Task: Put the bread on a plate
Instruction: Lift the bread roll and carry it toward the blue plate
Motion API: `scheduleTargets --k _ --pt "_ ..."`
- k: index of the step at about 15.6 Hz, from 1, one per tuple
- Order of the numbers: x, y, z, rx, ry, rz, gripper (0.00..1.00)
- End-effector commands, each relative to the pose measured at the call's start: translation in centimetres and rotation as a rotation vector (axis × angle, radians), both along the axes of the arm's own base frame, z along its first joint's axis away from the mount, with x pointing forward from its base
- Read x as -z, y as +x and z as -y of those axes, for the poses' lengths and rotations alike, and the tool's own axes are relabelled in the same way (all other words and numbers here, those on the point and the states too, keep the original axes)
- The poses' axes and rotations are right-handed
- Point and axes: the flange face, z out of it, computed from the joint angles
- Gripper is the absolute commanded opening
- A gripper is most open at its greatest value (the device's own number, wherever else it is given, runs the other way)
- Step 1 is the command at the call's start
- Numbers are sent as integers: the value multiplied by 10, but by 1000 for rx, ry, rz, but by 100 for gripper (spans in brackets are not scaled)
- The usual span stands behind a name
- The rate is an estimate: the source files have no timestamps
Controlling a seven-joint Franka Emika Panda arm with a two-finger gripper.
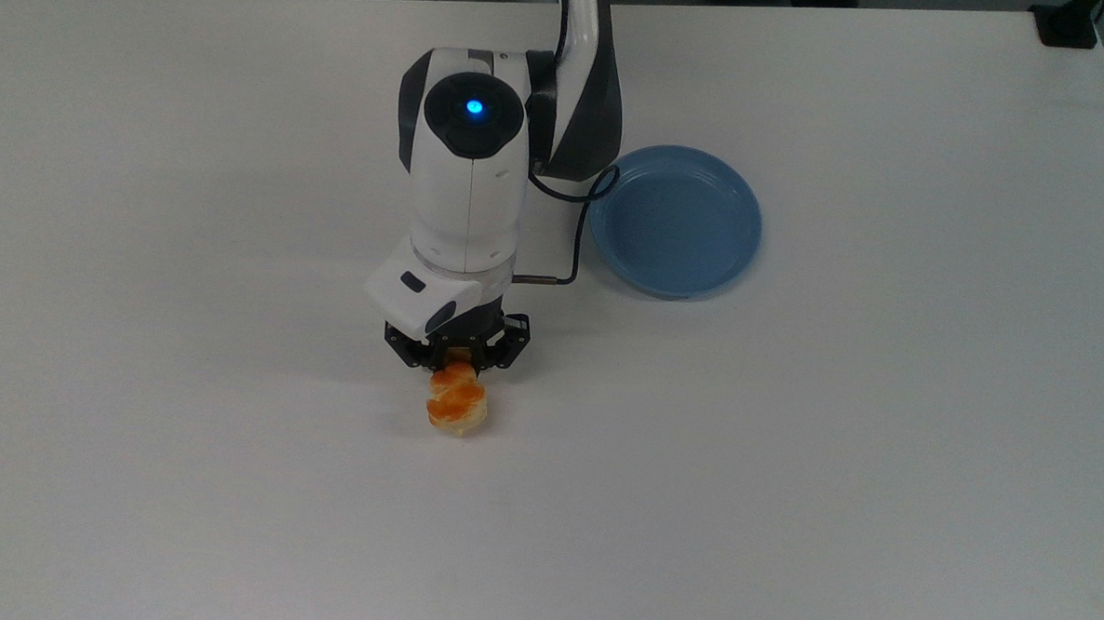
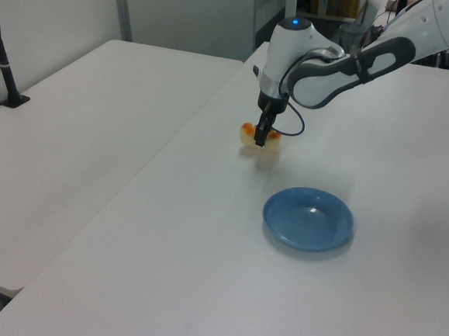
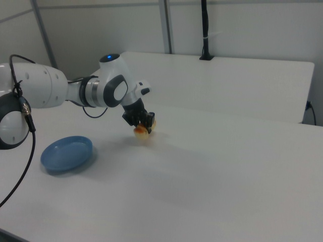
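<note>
Half the job is looking done: the bread (image 1: 456,400) is hanging clear of the wide, matte white surface (image 1: 881,455), a faint shadow lying beneath it in the left view, though the gap is hard to judge. Carrying and setting down are remaining. The round, ridged blue plastic plate (image 1: 675,219) is sitting bare at the top view's centre right. The black pincer (image 1: 456,354) is pinching the small, glossy, bumpy pastry at lower centre.

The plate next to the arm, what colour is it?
Blue all over; the plate shows best in the top view.
</note>
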Motion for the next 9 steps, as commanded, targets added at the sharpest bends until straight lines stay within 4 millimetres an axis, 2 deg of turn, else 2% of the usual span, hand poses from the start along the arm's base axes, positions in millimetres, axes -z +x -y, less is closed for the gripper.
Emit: scheduleTargets --k 1,4,5,7,9 --pt "-51 -12 3 -16 -15 37 34" --pt "-73 -24 -4 -16 0 40 36" --pt "-78 -29 -12 -21 7 42 36" --pt "-86 -39 -33 -28 22 37 36" --pt "-84 -45 -67 -30 28 -4 36"
